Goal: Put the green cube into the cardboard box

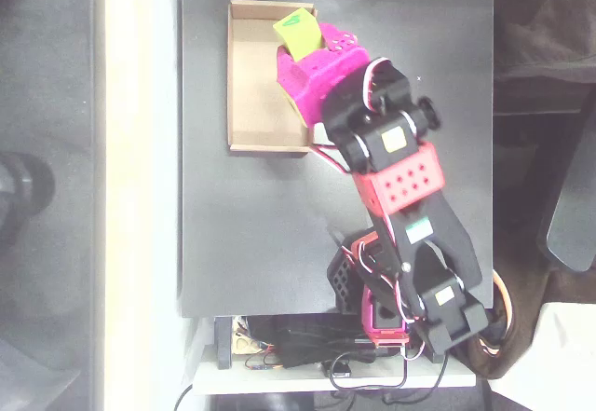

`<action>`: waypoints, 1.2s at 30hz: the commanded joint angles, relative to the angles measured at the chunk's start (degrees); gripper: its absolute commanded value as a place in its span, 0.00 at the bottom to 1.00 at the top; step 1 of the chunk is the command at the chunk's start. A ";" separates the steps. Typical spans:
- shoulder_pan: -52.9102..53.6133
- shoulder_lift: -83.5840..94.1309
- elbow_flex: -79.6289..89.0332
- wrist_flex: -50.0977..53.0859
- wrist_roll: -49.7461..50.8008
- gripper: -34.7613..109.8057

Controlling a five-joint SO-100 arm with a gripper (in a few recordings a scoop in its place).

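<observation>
- The pink gripper (312, 57) pinches the green cube (298, 34) at its tip.
- The cube is up over the top right corner of the cardboard box (251, 94).
- The box lies on the black table (251, 234), near its top left corner.

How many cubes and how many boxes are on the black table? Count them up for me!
Green cube: 1, held in the pink gripper over the box
Cardboard box: 1
Total: 2 things
</observation>
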 commanded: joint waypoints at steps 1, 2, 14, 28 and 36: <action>-1.67 -2.72 -0.53 -0.09 0.26 0.27; -1.67 -4.04 -0.53 -0.09 0.26 0.27; -1.76 -21.97 -1.49 -0.09 0.44 0.27; -1.76 -39.02 -12.48 -0.18 0.35 0.27; -1.76 -43.42 -14.41 -0.18 0.35 0.27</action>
